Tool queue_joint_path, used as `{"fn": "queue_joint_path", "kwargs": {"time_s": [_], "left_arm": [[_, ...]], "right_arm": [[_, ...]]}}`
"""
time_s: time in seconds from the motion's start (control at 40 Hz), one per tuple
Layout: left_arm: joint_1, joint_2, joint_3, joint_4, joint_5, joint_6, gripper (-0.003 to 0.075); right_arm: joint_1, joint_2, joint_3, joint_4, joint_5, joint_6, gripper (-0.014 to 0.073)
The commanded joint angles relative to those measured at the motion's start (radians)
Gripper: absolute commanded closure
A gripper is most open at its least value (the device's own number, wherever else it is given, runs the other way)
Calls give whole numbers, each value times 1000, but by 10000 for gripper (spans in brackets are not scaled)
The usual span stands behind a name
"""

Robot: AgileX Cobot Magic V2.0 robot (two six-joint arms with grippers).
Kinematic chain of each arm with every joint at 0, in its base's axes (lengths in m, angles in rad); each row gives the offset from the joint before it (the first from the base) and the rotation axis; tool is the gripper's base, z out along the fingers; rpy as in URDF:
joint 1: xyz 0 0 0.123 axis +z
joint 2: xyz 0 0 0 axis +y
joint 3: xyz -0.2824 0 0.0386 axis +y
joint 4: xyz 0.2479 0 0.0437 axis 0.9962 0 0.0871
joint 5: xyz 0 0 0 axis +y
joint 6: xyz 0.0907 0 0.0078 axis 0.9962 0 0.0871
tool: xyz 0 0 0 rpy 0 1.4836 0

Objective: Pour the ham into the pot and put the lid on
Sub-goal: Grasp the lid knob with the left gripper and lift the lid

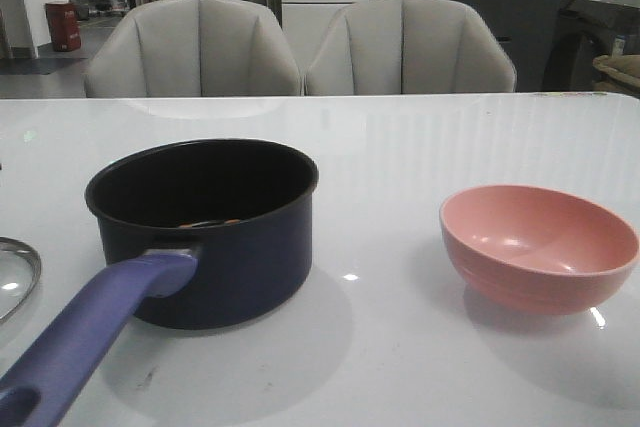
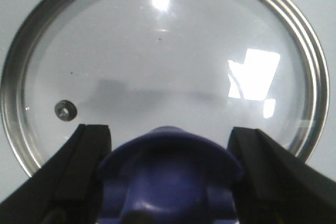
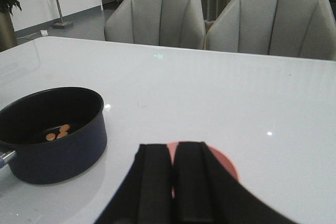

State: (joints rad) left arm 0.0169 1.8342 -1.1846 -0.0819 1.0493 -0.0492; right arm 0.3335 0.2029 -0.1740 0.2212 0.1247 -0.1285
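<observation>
The dark navy pot [image 1: 215,247] stands left of centre on the white table, its purple-blue handle [image 1: 90,332] pointing toward me. A few orange-pink ham slices [image 3: 58,132] lie on its black bottom; only a sliver of them shows in the front view. The clear glass lid [image 2: 157,72] lies flat on the table; its steel rim [image 1: 18,272] shows at the far left edge. My left gripper [image 2: 168,145] is open right above the lid, one finger on each side of the blue knob [image 2: 170,171]. My right gripper [image 3: 173,153] is shut and empty above the pink bowl [image 3: 226,163]. Neither gripper shows in the front view.
The pink bowl [image 1: 538,245] stands empty at the right of the table, well apart from the pot [image 3: 52,132]. Two grey chairs [image 1: 300,47] stand behind the table's far edge.
</observation>
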Motion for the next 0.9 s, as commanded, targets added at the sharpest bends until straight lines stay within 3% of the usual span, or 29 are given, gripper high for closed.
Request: {"fn": "queue_joint_path", "kwargs": {"time_s": [0.0, 0.25, 0.874], "left_arm": [[1, -43, -22, -8, 22, 16, 486], [1, -43, -22, -4, 33, 16, 607], [-5, -96, -173, -3, 201, 38, 606]], "right_arm": [[2, 9, -25, 4, -83, -7, 445], [2, 9, -25, 4, -83, -7, 445], [2, 9, -25, 4, -83, -7, 445]]}}
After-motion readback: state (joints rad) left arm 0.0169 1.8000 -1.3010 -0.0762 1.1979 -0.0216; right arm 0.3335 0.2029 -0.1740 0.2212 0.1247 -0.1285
